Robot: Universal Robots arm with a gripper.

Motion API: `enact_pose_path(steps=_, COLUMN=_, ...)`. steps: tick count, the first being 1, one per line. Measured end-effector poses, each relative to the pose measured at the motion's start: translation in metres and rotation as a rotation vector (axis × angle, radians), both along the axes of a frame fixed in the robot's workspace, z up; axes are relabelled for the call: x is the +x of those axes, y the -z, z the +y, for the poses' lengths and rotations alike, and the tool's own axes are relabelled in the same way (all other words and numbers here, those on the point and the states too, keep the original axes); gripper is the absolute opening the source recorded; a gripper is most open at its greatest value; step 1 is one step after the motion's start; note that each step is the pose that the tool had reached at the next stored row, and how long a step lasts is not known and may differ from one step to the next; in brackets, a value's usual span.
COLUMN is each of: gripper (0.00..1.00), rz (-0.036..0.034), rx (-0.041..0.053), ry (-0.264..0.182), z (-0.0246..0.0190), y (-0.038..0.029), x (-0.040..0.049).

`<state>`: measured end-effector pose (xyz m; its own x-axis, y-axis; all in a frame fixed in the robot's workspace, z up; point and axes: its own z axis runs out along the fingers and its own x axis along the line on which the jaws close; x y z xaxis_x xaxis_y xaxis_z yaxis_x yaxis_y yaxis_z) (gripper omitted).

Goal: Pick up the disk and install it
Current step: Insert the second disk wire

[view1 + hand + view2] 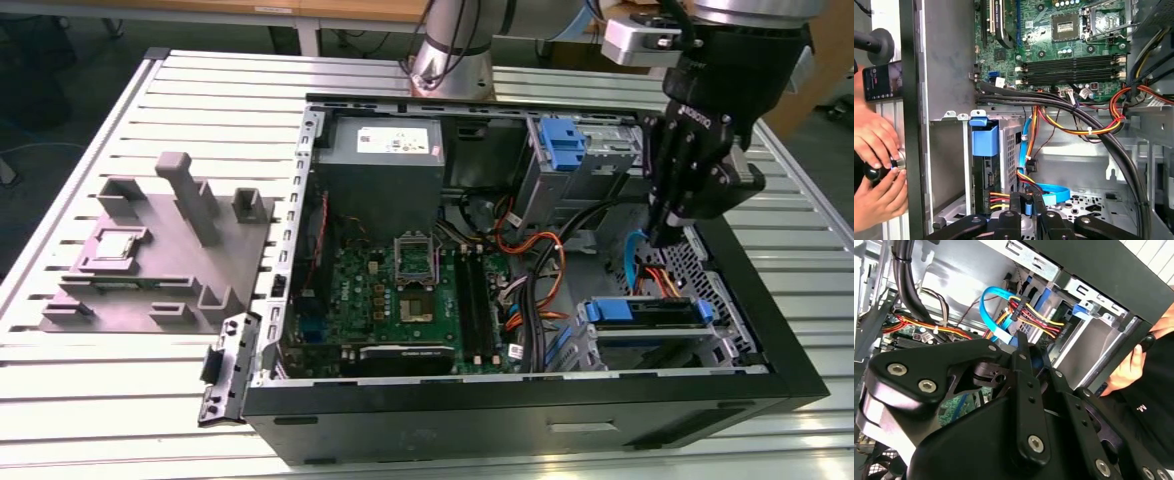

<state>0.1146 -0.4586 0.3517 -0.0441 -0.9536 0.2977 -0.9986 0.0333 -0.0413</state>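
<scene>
I see the gripper (663, 238) at about the level of the computer case's open top, at the side away from the motherboard (400, 290). Its fingers (1015, 207) are drawn narrow. A blue cable (1054, 192) shows in the slit, and I cannot tell whether it is pinched or lies behind.

The disk (650, 312) sits in the bay at the case's near corner, just beside the gripper. In the first wrist view only its edge (985, 175) and blue tab (985, 140) show.

The arm's own black links hide much of the second wrist view. A black cable bundle (1079, 115) crosses between bay and motherboard.

Both wrist views catch a person's hand (874, 140) outside the case wall. A grey fixture (160, 250) lies outside the case's left side in the exterior view.
</scene>
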Motion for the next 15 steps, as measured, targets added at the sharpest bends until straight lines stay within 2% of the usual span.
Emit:
enact_pose_path(steps=4, gripper=0.21, rz=0.0, rx=-0.0118, ry=0.0, z=0.0, y=0.0005, x=0.0)
enact_pose_path(steps=7, gripper=0.22, rz=0.0, rx=-0.0255, ry=0.0, z=0.0, y=0.0013, x=0.0)
enact_pose_path(steps=8, gripper=0.29, rz=0.0, rx=-0.0306, ry=0.0, z=0.0, y=0.0016, x=0.0)
enact_pose_path(steps=11, gripper=0.29, rz=0.0, rx=-0.0451, ry=0.0, z=0.0, y=0.0026, x=0.0)
enact_pose_path(steps=13, gripper=0.27, rz=-0.0001, rx=-0.0505, ry=0.0, z=0.0, y=0.0033, x=0.0)
enact_pose_path(steps=15, gripper=0.16, rz=-0.0001, rx=-0.0509, ry=0.0, z=0.0, y=0.0036, x=0.0)
